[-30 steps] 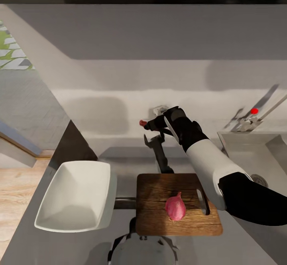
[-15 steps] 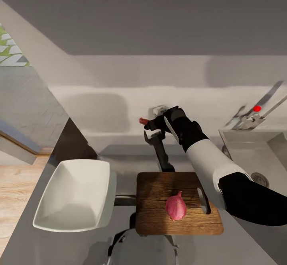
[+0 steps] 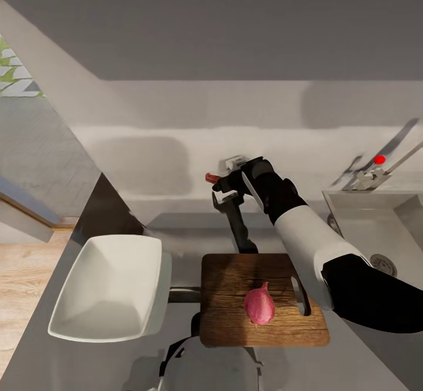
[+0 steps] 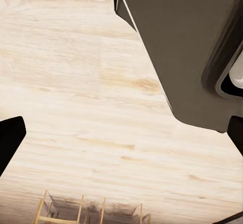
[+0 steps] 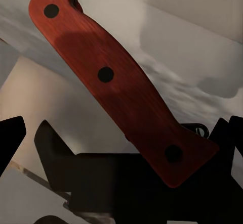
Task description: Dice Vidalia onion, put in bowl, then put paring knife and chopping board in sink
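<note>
We have our right gripper at the paring knife (image 3: pixel 212 179), jaws open around its red handle, above the countertop (image 3: pixel 182 232) beyond the chopping board (image 3: pixel 235 314). The Vidalia onion (image 3: pixel 259 306) is lying on the board, the bowl (image 3: pixel 111 288) at its left. Our left gripper's (image 4: pixel 121 138) fingers are standing apart.

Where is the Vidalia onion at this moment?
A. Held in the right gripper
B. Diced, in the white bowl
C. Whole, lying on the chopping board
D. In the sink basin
C: the head view shows the Vidalia onion lying whole on the chopping board, while the right gripper is open at the paring knife behind the board.
</note>
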You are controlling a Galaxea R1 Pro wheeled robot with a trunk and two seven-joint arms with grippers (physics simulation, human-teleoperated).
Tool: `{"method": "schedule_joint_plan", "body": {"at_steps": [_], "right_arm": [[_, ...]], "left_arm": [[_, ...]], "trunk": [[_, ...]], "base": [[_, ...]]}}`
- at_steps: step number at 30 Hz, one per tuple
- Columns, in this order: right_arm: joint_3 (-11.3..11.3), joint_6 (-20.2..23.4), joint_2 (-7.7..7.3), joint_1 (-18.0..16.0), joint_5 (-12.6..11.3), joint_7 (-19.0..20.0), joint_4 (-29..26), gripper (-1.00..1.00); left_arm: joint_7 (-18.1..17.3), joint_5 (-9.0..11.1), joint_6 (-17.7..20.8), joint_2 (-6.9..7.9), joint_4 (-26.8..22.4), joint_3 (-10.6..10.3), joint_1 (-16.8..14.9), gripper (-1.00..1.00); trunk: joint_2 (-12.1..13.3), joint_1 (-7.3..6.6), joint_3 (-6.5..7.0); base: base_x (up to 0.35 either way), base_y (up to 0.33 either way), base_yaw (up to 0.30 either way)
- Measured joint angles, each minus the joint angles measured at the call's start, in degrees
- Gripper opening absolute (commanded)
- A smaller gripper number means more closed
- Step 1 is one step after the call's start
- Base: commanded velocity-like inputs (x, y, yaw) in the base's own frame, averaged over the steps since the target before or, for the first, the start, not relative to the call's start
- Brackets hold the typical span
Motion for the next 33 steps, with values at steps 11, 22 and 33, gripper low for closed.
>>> {"method": "schedule_joint_plan", "body": {"at_steps": [11,22,33], "right_arm": [[0.0,0.0,0.0,0.0,0.1,0.0,0.0,1.0],[0.0,-0.1,0.0,0.1,0.5,0.0,-0.7,1.0],[0.0,-0.2,0.0,0.1,0.9,0.0,-0.7,-1.0]], "left_arm": [[0.0,0.0,0.0,-0.03,0.0,0.0,0.0,1.0],[0.0,0.0,0.0,-0.07,0.0,0.0,0.0,1.0],[0.0,0.0,0.0,-0.07,0.0,0.0,0.0,1.0]], "trunk": [[0.0,0.0,-0.06],[0.0,-0.02,-0.4],[0.0,-0.02,-0.4]], "base": [[0.0,0.0,0.0],[0.0,0.0,0.0],[0.0,0.0,0.0]]}}
